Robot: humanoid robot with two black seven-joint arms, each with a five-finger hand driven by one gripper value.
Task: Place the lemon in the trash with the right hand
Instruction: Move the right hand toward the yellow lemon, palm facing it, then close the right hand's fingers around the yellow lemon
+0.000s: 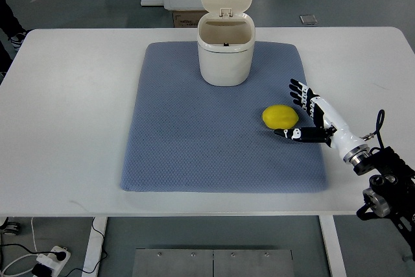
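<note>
A yellow lemon lies on the blue-grey mat, right of centre. My right hand is just to the lemon's right, open, its fingers spread beside the fruit and its thumb reaching under the lemon's near side. It holds nothing. The small cream trash bin stands at the mat's far edge with its lid flipped up and its inside showing. The left arm is out of sight.
The mat lies on a white table. My right arm's wrist and cabling hang off the table's near right corner. A person's shoe shows at the far left edge. Floor cables and a power strip lie below.
</note>
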